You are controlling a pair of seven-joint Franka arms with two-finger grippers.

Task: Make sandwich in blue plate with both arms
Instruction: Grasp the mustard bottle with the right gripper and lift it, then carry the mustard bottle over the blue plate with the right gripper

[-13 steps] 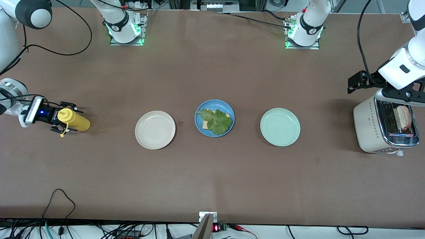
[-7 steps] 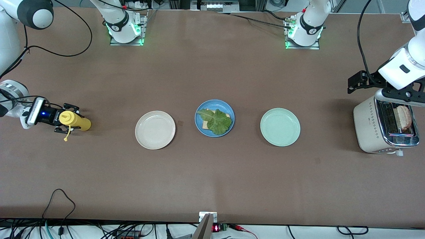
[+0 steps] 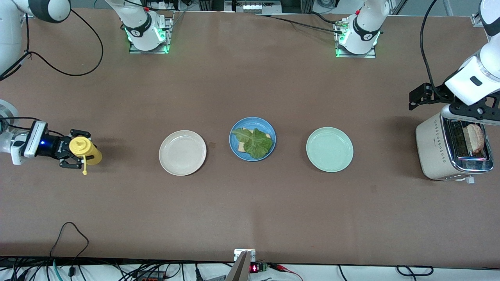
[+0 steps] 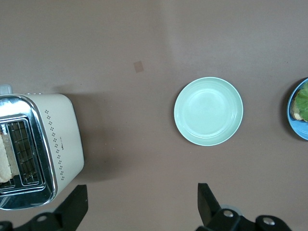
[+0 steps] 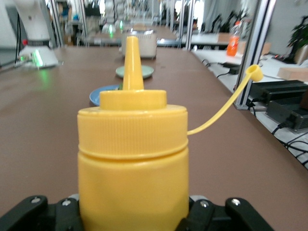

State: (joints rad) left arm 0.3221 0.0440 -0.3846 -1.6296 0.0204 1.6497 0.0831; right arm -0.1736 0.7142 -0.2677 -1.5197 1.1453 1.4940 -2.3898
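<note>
— At the right arm's end of the table, what did the right gripper (image 3: pixel 74 148) have?

— It was clamped on a yellow bottle (image 3: pixel 85 149), which stood about upright with its cap (image 5: pixel 254 73) off the nozzle and dangling on its strap.

— And the blue plate (image 3: pixel 252 139)?

— It sat mid-table, between a cream plate (image 3: pixel 182 152) toward the right arm's end and a mint plate (image 3: pixel 329 149) toward the left arm's. On it lay one bread slice (image 3: pixel 242 146) with a lettuce leaf (image 3: pixel 254 142) on top, nothing over the leaf.

— Where was the left gripper (image 4: pixel 139 207)?

— It hung over the table just beside the toaster (image 3: pixel 453 150), at the left arm's end, fingers spread wide with nothing between them. A second slice (image 3: pixel 475 138) stood in a toaster slot.
</note>
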